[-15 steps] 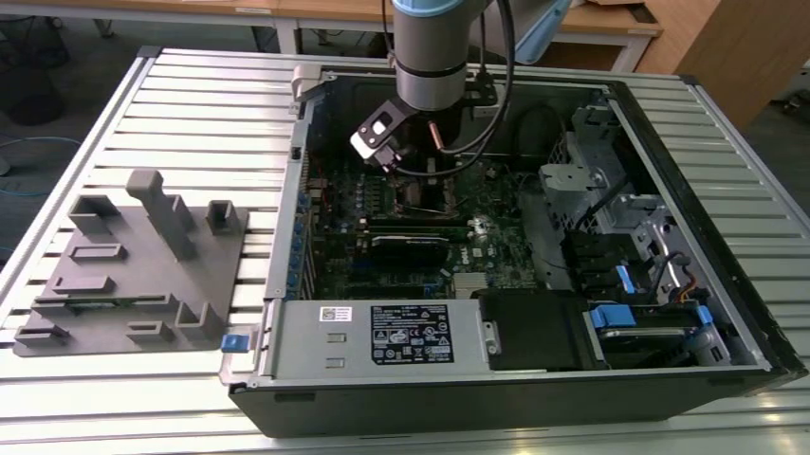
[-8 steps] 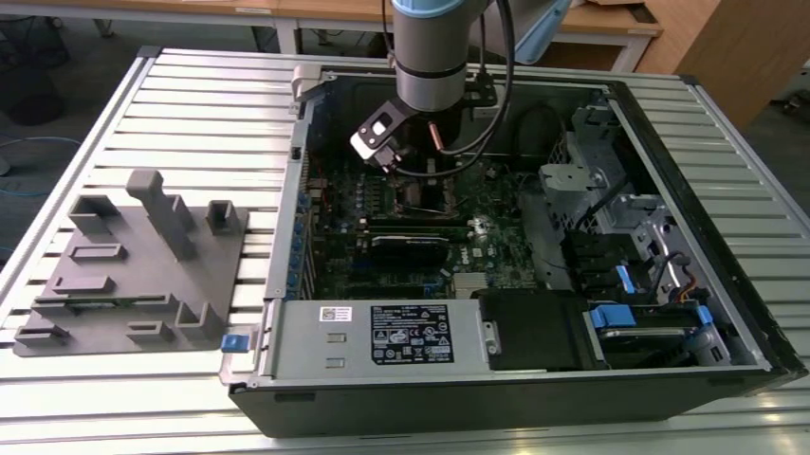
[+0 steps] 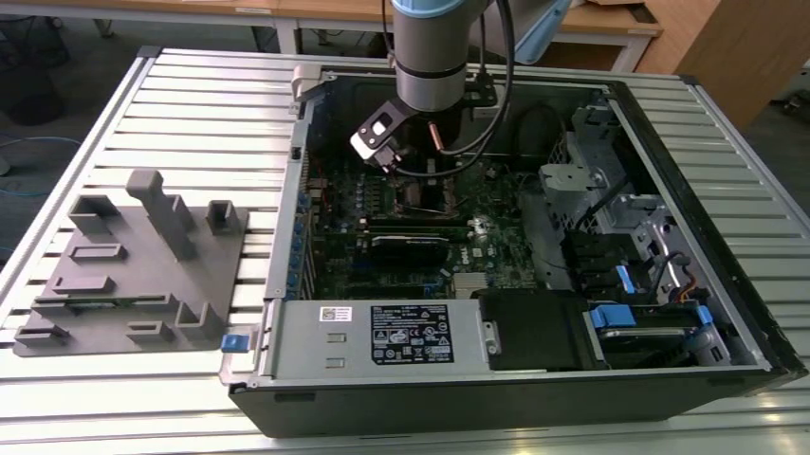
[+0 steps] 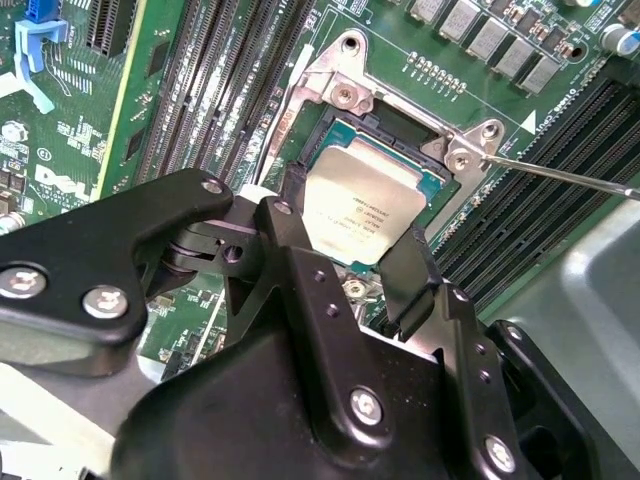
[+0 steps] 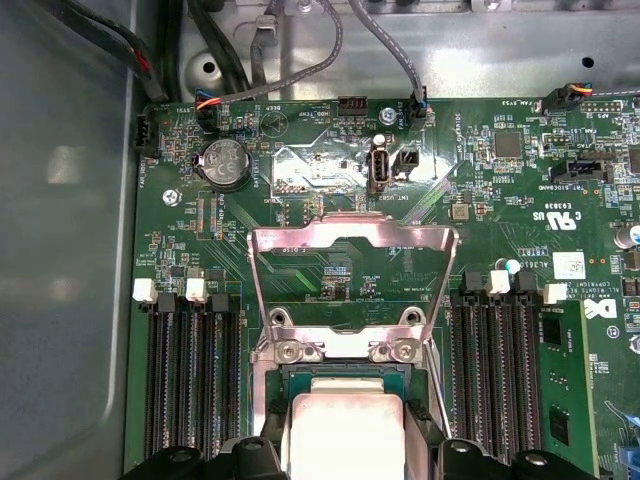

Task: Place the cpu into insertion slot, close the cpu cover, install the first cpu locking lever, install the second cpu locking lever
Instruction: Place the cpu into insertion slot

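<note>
While the cover [image 5: 350,238] stands raised, step one is in hand: gripper [image 4: 350,238] clamped on the cpu [image 4: 360,205], low in the slot [image 4: 330,135]; seating uncertain. Release needs it square and flat.

Exterior view: high, well back from the insertion slot [image 3: 431,194], looking down obliquely into the computer case [image 3: 506,408]. Both wrist views hang close above that slot, sharing it w/ the cpu [image 4: 360,205]; second wrist view nearer & tilted.
</note>
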You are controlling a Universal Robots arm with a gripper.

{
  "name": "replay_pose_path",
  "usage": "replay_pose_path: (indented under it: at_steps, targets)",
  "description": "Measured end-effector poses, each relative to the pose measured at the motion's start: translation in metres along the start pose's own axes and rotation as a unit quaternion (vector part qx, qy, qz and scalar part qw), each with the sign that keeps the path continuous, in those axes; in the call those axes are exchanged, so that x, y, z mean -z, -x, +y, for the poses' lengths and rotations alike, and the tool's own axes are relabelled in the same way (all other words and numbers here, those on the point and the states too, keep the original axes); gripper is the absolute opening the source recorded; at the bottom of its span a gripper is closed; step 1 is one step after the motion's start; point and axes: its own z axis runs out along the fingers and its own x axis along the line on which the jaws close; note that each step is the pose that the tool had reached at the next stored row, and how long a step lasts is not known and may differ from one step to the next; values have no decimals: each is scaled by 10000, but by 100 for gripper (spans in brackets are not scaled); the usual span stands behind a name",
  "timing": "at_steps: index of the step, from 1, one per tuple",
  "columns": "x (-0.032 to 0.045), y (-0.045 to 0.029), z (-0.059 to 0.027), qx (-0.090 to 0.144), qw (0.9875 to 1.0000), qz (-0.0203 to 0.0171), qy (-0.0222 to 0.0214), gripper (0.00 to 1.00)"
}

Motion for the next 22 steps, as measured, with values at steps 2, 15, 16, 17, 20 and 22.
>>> replay_pose_path:
  at_steps: [2,15,16,17,20,22]
  targets:
    - [0,0,0,0,10000,0,0,54]
    - [0,0,0,-1,10000,0,0,67]
    - [0,0,0,-1,10000,0,0,67]
    - [-2,0,0,-2,10000,1,1,67]
    - [-20,0,-2,-1,10000,-2,0,67]
    - [-24,0,-3,-1,10000,-3,0,67]
